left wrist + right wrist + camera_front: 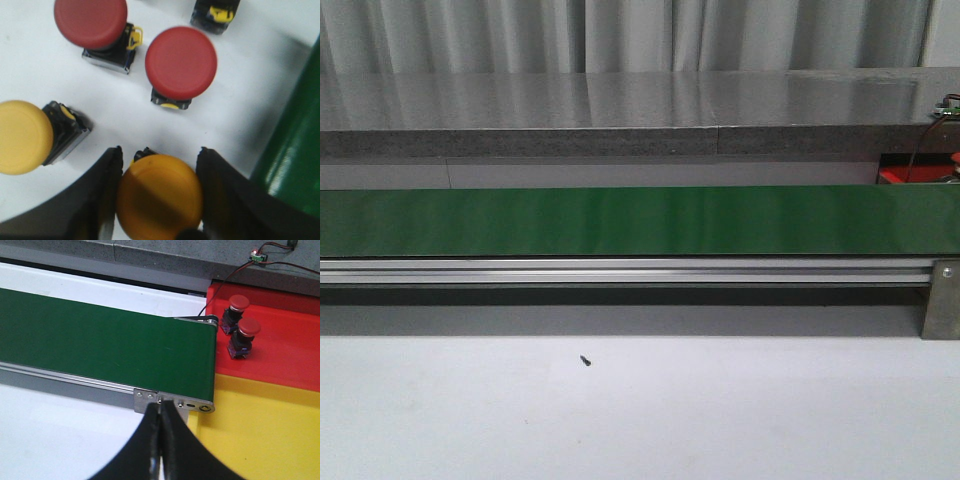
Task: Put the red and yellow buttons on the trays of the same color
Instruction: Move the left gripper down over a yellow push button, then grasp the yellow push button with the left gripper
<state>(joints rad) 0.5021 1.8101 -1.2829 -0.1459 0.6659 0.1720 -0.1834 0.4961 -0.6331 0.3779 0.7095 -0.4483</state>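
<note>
Left gripper [159,200]: jaws closed on yellow button [159,197], cap up, clamped | right gripper [160,440]: jaws closed, empty, by yellow tray [260,430] | red tray [280,340]: two red buttons [242,332] | left arm nearer.

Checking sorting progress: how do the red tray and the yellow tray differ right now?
The shiny red plastic tray holds two red mushroom-head buttons; the shiny yellow plastic tray shows none. The red tray lies farther from the right gripper's shut fingers than the yellow tray. Both adjoin the green conveyor belt's end.
</note>
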